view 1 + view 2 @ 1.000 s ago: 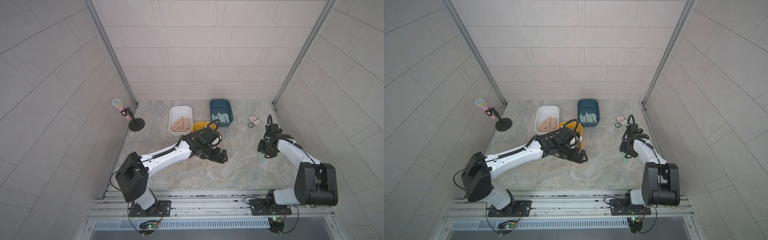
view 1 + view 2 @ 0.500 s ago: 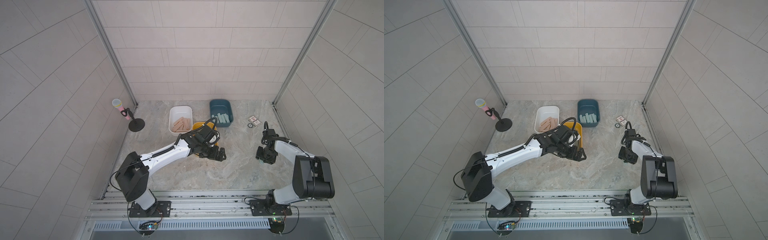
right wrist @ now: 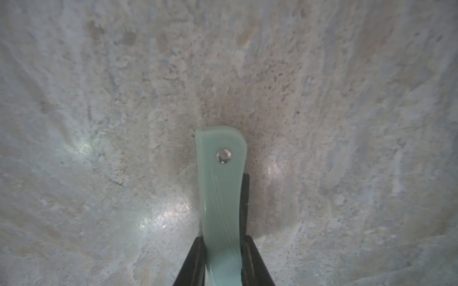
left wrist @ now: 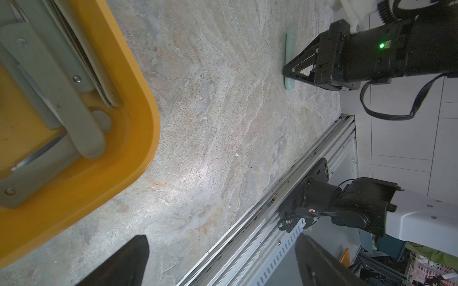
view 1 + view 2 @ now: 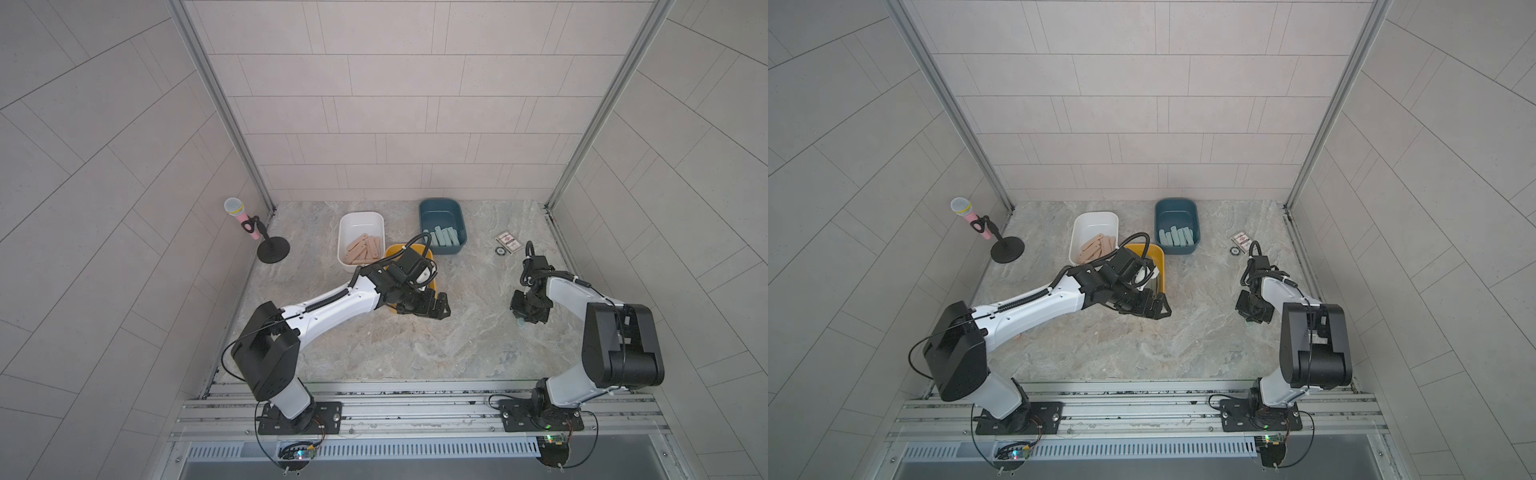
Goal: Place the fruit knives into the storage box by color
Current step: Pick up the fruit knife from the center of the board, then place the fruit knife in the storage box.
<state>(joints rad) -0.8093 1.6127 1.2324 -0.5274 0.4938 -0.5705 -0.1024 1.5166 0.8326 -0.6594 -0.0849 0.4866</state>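
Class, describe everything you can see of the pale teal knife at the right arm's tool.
The pale teal plastic-looking fruit knife is a flat, slightly curved bar with one small metal rivet near its end. The right tool pinches it from both sides. Its riveted end juts forward, low over the marbled tabletop, apparently touching it.

You have two arms of white shells and black joint housings. The left arm [image 5: 345, 309], at lower left, wears a coiled black cable [image 5: 328, 300] along its forearm; the left gripper [image 5: 432, 308] has black wedge fingers [image 4: 128, 262]. The right arm [image 5: 569, 291], lower right, shows a green light [image 4: 381, 45] at its wrist.
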